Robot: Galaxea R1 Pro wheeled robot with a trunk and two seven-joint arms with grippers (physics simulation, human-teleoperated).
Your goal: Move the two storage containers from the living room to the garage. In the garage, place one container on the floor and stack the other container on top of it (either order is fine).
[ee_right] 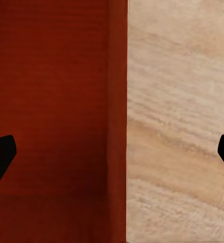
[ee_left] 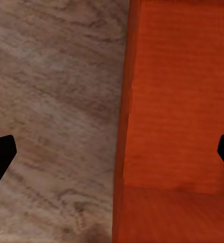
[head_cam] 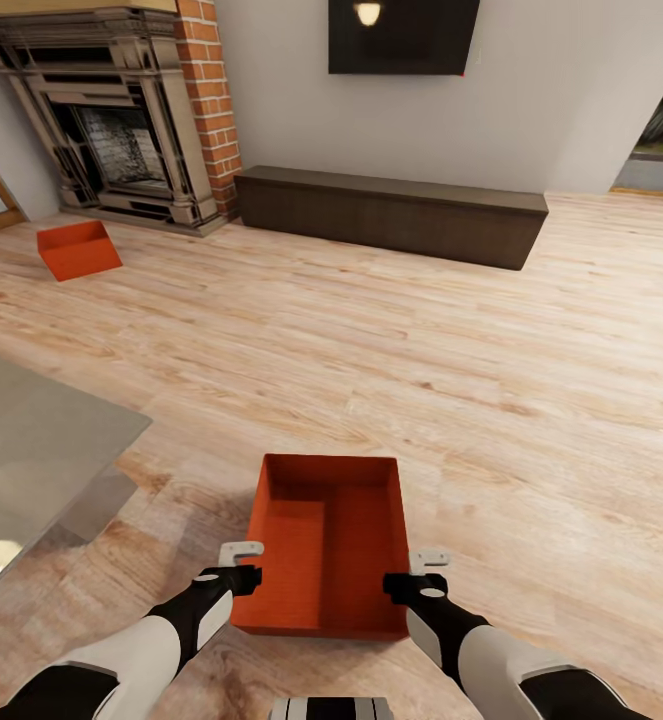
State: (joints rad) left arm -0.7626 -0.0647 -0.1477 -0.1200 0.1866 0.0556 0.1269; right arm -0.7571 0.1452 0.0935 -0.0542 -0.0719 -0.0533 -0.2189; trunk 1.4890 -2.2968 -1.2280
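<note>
Near storage container (head_cam: pixel 329 545) on the wood-plank floor (head_cam: pixel 491 380) of the living room, flanked by both arms. Left gripper (head_cam: pixel 241 565) over the bin's left wall (ee_left: pixel 123 121), fingers (ee_left: pixel 0 157) spread wide, one outside over the planks, one over the inside. Right gripper (head_cam: pixel 426 573) likewise astride the right wall (ee_right: pixel 118 121), fingers (ee_right: pixel 0 159) parted, grasping nothing. Second storage container (head_cam: pixel 77 249) upright, well apart, near the brick fireplace (head_cam: pixel 121 120). Long dark low cabinet (head_cam: pixel 391 213) against the far wall under the black TV (head_cam: pixel 403 35). Glassy surface (head_cam: pixel 41 450) at the left. Open planks ahead and to the right.
</note>
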